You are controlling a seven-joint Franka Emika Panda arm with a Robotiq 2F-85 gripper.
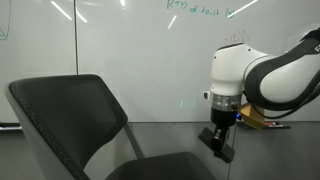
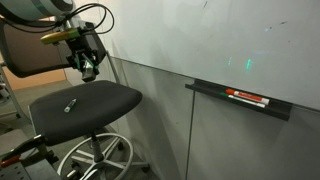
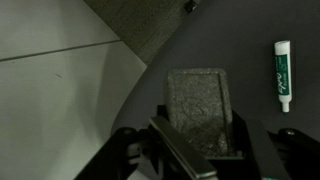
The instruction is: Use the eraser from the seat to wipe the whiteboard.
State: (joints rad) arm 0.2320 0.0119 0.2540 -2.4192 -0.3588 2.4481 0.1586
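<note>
My gripper [image 3: 198,150] is shut on the eraser [image 3: 197,105], a flat dark grey felt block, held between the two fingers. In both exterior views the gripper [image 1: 218,142] [image 2: 86,65] hangs a little above the seat [image 2: 95,102] of the office chair, clear of the cushion. The seat also shows in the wrist view [image 3: 250,40] below the eraser. The whiteboard [image 1: 140,50] [image 2: 230,35] is the glossy white wall board behind the chair, with faint green writing near its top. The gripper is apart from it.
A white and green marker [image 3: 283,74] lies on the seat; it is a small pale item in an exterior view [image 2: 70,104]. The chair's curved backrest [image 1: 65,110] stands beside the arm. A ledge [image 2: 215,91] on the board holds red markers [image 2: 247,97].
</note>
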